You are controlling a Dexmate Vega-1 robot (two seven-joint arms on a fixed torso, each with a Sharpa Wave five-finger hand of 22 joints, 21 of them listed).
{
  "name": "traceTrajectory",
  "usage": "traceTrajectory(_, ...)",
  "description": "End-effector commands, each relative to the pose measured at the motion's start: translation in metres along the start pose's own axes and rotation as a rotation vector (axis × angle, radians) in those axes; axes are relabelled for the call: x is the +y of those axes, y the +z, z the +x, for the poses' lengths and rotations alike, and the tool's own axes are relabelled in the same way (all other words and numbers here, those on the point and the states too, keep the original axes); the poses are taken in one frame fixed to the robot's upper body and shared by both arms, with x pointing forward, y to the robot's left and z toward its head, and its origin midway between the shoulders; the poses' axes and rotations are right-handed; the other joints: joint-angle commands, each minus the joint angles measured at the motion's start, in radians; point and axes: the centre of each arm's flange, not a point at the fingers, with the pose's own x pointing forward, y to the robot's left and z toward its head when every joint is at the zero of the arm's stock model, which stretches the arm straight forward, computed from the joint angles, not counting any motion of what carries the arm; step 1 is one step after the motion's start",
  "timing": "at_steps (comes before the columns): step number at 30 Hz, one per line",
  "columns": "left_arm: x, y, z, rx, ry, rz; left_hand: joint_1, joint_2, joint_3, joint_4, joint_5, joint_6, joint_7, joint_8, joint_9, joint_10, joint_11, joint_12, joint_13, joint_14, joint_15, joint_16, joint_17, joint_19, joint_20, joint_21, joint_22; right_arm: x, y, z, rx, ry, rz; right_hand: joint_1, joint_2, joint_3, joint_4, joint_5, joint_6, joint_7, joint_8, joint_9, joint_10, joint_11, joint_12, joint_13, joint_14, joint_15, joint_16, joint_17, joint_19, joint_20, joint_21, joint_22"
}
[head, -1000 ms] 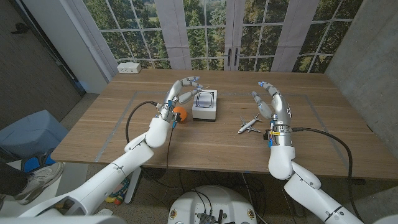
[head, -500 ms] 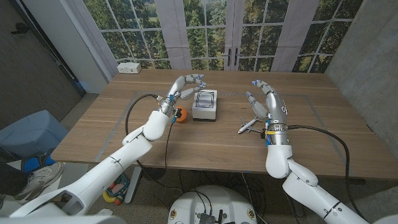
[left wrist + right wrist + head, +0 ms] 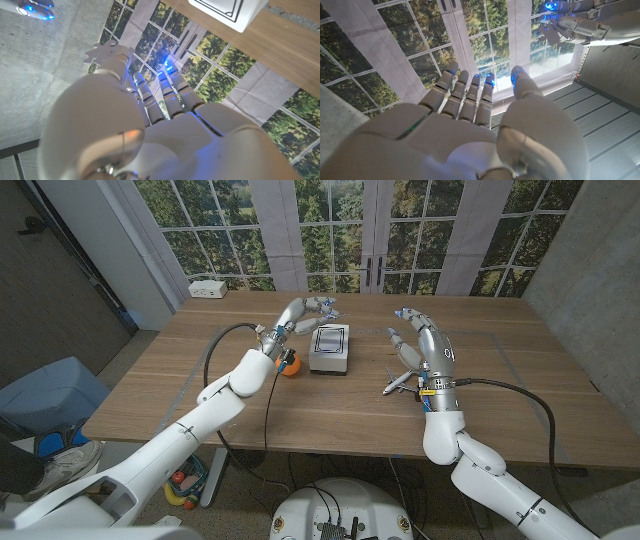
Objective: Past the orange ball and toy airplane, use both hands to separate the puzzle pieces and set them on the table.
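puzzle pieces joined in white block, black outline on top. left hand, right hand part open, holding nothing, flanking it. bare table in front.

- Puzzle: a white square block with a dark outlined panel on top, its pieces joined, resting flat on the table between ball and airplane.
- Ball: orange, just left of the puzzle.
- Airplane: small, white, well right of the puzzle.
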Motion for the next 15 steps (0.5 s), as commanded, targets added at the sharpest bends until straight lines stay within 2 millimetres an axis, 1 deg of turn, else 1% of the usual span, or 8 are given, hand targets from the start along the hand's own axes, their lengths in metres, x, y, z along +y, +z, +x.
traceTrajectory(1,-0.0002,0.0078,0.0123,-0.017,-0.077,-0.025,0.015,-0.002,-0.004,0.000,-0.002,0.009,0.000,-0.002,0.000,0.000,-0.002,-0.004,0.001,-0.005,-0.173,-0.001,0.003,-0.006,-0.017,0.004,0.006,0.0073,0.0037,0.0029,-0.035,0.017,-0.005,0.013,-0.005,-0.007,-0.001,-0.004,0.015,-0.005,0.004,0.005,0.015,-0.001,0.007,0.005,0.007,-0.095,0.008,0.005,0.012,-0.005,0.005,0.006)
traceTrajectory(9,-0.0010,0.0111,0.0165,-0.018,-0.125,-0.029,0.015,-0.002,-0.008,0.001,-0.002,0.010,-0.001,-0.004,0.001,-0.001,-0.001,-0.006,0.001,-0.010,-0.172,-0.004,0.003,-0.011,-0.015,0.004,0.006,0.0108,0.0050,0.0053,-0.055,0.013,-0.005,0.023,-0.005,-0.012,0.000,-0.006,0.033,-0.008,0.008,0.006,0.021,-0.005,0.010,0.008,0.009,-0.097,0.014,0.011,0.016,-0.008,0.007,0.006)
traceTrajectory(15,-0.0007,0.0131,0.0203,-0.016,-0.170,-0.023,0.016,-0.002,-0.013,0.001,-0.002,0.011,0.002,-0.007,0.001,-0.004,-0.001,-0.009,0.001,-0.021,-0.172,-0.008,0.002,-0.017,-0.014,0.003,0.006,0.0124,0.0067,0.0065,-0.071,0.004,-0.009,0.033,-0.009,-0.017,0.000,-0.008,0.047,-0.010,0.010,0.006,0.031,-0.013,0.015,0.012,0.018,-0.106,0.022,0.017,0.023,-0.009,0.011,0.006)
